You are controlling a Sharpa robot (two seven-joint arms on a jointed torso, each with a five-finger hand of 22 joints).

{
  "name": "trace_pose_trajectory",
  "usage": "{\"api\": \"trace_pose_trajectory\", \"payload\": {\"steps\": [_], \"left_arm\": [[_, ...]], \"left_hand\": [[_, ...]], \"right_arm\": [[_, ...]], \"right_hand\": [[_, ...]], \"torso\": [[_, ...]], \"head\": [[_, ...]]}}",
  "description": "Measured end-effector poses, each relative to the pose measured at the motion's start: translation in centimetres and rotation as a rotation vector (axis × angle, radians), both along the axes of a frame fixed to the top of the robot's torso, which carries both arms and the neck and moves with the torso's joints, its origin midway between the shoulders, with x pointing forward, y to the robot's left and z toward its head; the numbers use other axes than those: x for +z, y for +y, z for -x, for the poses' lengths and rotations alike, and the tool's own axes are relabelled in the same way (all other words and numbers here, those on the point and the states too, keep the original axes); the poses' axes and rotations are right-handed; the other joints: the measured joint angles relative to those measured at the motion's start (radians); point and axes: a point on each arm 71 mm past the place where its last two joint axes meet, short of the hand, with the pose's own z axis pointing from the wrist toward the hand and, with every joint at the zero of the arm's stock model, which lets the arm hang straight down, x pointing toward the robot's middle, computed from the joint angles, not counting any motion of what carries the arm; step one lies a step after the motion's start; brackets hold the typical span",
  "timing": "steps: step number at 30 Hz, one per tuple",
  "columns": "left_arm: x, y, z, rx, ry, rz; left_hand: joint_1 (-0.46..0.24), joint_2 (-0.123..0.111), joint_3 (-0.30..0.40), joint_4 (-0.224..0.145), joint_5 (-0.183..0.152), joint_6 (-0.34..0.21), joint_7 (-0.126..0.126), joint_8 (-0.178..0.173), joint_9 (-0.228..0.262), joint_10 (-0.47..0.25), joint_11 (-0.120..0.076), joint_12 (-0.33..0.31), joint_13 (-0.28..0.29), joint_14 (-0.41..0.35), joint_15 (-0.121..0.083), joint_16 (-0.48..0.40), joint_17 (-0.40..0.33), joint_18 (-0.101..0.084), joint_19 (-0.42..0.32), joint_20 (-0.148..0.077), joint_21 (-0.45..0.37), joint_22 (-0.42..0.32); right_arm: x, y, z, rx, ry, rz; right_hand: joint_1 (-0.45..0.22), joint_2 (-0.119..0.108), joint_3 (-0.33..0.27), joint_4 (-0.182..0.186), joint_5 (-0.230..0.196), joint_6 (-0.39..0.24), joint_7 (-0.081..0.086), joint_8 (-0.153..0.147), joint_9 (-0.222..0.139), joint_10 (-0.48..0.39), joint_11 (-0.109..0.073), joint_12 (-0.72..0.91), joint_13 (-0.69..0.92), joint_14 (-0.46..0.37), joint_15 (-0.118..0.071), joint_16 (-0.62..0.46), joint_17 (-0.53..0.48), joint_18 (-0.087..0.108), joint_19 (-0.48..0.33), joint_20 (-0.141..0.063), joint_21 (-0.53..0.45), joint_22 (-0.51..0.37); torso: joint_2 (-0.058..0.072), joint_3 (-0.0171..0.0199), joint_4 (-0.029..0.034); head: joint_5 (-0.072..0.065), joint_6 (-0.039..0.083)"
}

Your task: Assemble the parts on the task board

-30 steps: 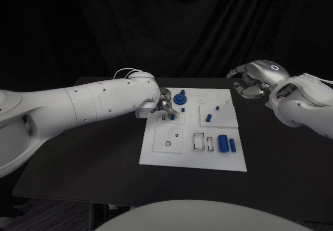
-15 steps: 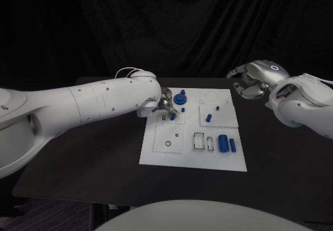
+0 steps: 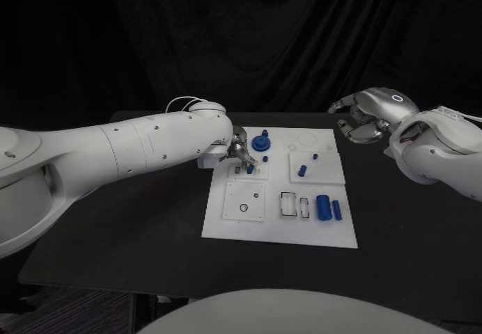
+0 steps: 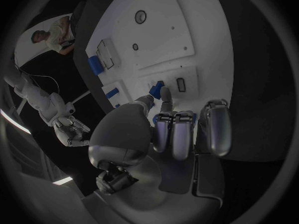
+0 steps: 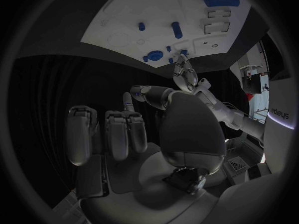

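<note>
Sitting mid-table, the white task board (image 3: 280, 202) carries the blue parts; a fat cylinder (image 3: 322, 207) with a slimmer peg (image 3: 336, 210) beside it near the board's right edge, and a round knobbed piece (image 3: 260, 144) up top; the left hand (image 3: 237, 154) is down over the board's upper left, and the head view shows its fingers, and the left wrist view shows fingertips (image 4: 166, 93) pinching a small blue part (image 4: 159, 86); the right hand (image 3: 363, 126) hovers off the board's far right corner, fingers curled in on nothing.
</note>
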Motion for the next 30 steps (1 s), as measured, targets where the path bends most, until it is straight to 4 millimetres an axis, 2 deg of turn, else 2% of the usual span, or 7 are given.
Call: {"api": "trace_pose_trajectory", "payload": {"steps": [13,18,22,30], "left_arm": [[-0.07,0.01,-0.09,0.001,0.012,-0.015],[-0.07,0.05,-0.12,0.002,0.013,-0.016],[-0.06,0.05,-0.13,0.001,0.013,-0.015],[-0.03,0.19,-0.12,0.0,0.011,-0.009]], "left_hand": [[0.011,-0.003,0.007,-0.007,0.004,-0.002,-0.002,0.0,0.005,0.0,0.0,0.0,0.0,0.0,0.0,0.0,0.0,0.0,0.0,0.0,0.0,0.0],[0.025,-0.004,0.017,-0.017,0.019,-0.004,-0.004,0.0,0.007,0.0,0.0,0.0,0.0,0.0,0.0,0.0,0.0,0.0,0.0,0.0,-0.004,0.0],[0.031,-0.004,0.026,-0.026,0.047,-0.011,-0.003,0.0,0.007,0.0,0.0,0.0,0.0,0.0,0.0,0.0,0.0,0.0,0.0,0.0,-0.004,0.0],[0.038,-0.009,0.031,-0.03,0.047,-0.011,-0.003,0.0,0.007,0.0,0.0,0.0,0.0,0.0,0.0,0.0,0.0,0.0,0.0,0.0,-0.008,0.0]], "right_arm": [[-0.02,0.12,-0.03,0.001,0.002,0.0],[-0.03,0.13,-0.07,0.0,0.002,0.001],[-0.04,0.07,-0.1,-0.002,0.003,0.002],[-0.05,0.03,-0.13,-0.003,0.004,0.004]], "right_hand": [[0.0,0.0,0.003,-0.003,0.0,0.0,0.0,0.0,0.0,0.0,0.0,0.0,0.0,0.0,0.0,0.0,0.0,0.0,0.0,0.0,0.0,0.0],[0.0,0.0,0.003,-0.002,0.0,0.0,0.0,0.0,0.0,0.0,0.0,0.0,0.0,0.0,0.0,0.0,0.0,0.0,0.0,0.0,0.0,0.0],[0.0,0.0,0.003,-0.008,0.0,0.0,0.0,0.0,0.0,0.0,0.0,0.0,0.0,0.0,0.0,0.0,0.0,0.0,0.0,0.0,0.0,0.0],[0.0,0.0,0.006,-0.011,0.0,0.0,0.0,0.0,0.0,0.0,0.0,0.0,0.0,0.0,0.0,0.0,0.0,0.0,0.0,0.0,0.0,0.0]], "torso": [[-0.001,-0.0003,0.0007],[-0.001,-0.0003,0.0006],[-0.001,-0.0003,0.0],[0.0,-0.0001,-0.0002]], "head": [[-0.002,0.0],[-0.002,0.0],[-0.002,0.0],[-0.003,0.0]]}}
